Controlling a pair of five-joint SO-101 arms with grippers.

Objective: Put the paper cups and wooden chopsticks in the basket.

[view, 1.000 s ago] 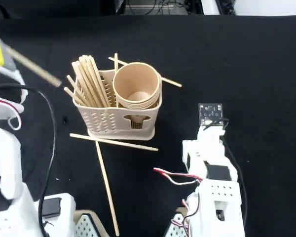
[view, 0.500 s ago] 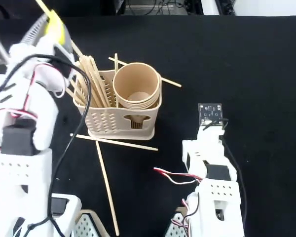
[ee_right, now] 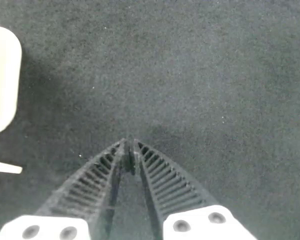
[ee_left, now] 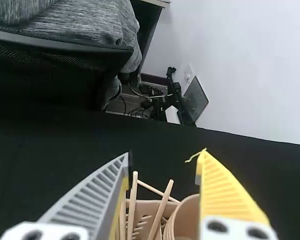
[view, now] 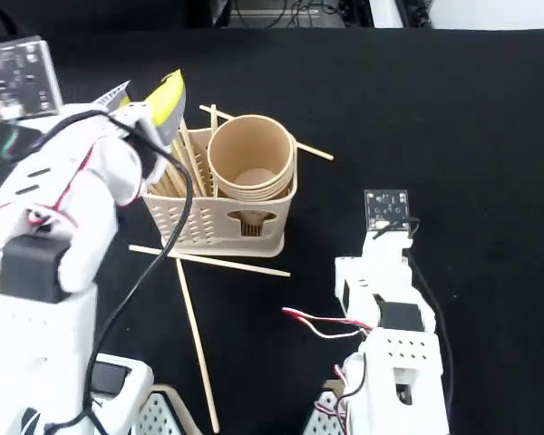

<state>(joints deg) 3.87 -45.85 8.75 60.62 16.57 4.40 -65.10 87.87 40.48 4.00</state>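
Black cloth-covered table [view: 471, 100] carried everything. Beige perforated plastic basket [view: 208, 227] stood upright left of centre. Stack of tan paper cups [view: 251, 161] already sat in one side of it, bundle of pale wooden chopsticks [view: 192, 163] in the other. Left end effector [ee_left: 165, 156] hung over that bundle, spread wide, holding nothing. Right end effector [ee_right: 129, 148] sat low over bare table, pinched shut, empty. Loose chopsticks lay on the table: two crossing in front of the basket [view: 213, 261], one behind it [view: 313, 149]. My read: light, stiff and thin, so prone to roll or pivot. Pinch across mid-length so they balance.
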